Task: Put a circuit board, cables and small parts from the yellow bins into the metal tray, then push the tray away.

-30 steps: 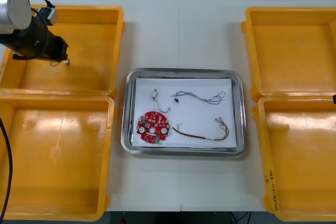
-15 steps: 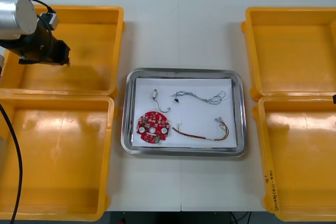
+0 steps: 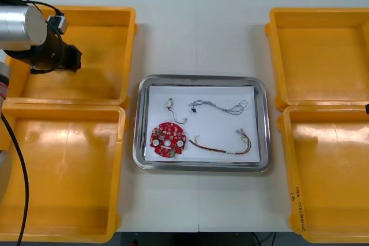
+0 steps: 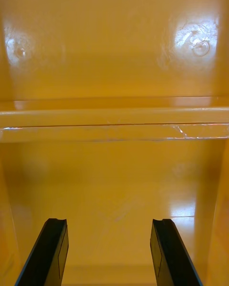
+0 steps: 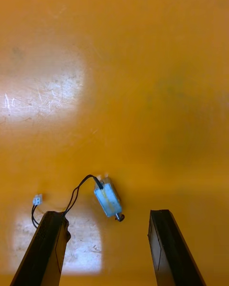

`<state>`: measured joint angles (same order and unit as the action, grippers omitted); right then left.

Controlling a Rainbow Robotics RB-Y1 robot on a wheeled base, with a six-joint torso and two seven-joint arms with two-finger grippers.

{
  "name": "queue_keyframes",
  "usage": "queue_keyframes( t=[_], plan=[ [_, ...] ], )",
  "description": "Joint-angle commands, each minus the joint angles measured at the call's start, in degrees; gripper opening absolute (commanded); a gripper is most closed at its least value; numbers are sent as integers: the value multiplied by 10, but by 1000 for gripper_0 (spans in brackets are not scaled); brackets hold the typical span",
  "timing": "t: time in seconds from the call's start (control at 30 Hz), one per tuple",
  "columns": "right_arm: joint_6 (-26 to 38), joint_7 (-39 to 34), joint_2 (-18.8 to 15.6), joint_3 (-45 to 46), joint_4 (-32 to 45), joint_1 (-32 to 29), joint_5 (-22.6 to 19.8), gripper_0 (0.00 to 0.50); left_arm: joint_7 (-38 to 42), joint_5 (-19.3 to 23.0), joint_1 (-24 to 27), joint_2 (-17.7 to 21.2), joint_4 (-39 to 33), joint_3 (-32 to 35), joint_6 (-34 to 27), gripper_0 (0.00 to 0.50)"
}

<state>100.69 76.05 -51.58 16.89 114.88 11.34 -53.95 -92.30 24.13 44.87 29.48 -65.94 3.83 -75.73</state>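
Left gripper [image 5: 106,217] hovers, fingers [image 5: 47,248] spread, over the far left yellow bin [image 3: 104,33], small metal part [image 5: 109,199] lying between them. Right gripper [image 4: 109,224] hangs released above the right-side yellow bins [image 4: 114,117].

I see the tray [image 3: 203,80] between the bins [image 3: 323,56] on the worktop [image 3: 196,33]. In it the board [image 3: 168,140] lies near left, a small part [image 3: 170,104] behind it, two cables [image 3: 219,150] at its right.

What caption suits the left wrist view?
The left claw, open, over a small metal part in a yellow bin.
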Motion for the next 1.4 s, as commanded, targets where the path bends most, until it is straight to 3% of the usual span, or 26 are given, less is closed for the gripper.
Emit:
queue_keyframes(
  t=[0.03, 0.93, 0.97, 1.0, 1.03, 1.07, 1.4],
  plan=[
    [-3, 19, -23, 19, 16, -6, -4, 500, 82, 12, 28, -10, 9, 12, 22, 500],
    [-3, 19, -23, 19, 16, -6, -4, 500, 74, 36, 28, -9, 52, 6, 74, 493],
    [-3, 19, -23, 19, 16, -6, -4, 500, 74, 36, 28, -9, 52, 6, 74, 460],
    [-3, 19, -23, 19, 16, -6, -4, 500, 72, 35, 28, -9, 52, 6, 74, 338],
    [-3, 19, -23, 19, 16, -6, -4, 500, 71, 35, 28, -9, 52, 6, 74, 48],
    [-3, 19, -23, 19, 16, -6, -4, 500, 70, 35, 28, -9, 52, 6, 74, 0],
    [-3, 19, -23, 19, 16, -6, -4, 500, 63, 38, 25, -9, 52, 6, 74, 0]
  ],
)
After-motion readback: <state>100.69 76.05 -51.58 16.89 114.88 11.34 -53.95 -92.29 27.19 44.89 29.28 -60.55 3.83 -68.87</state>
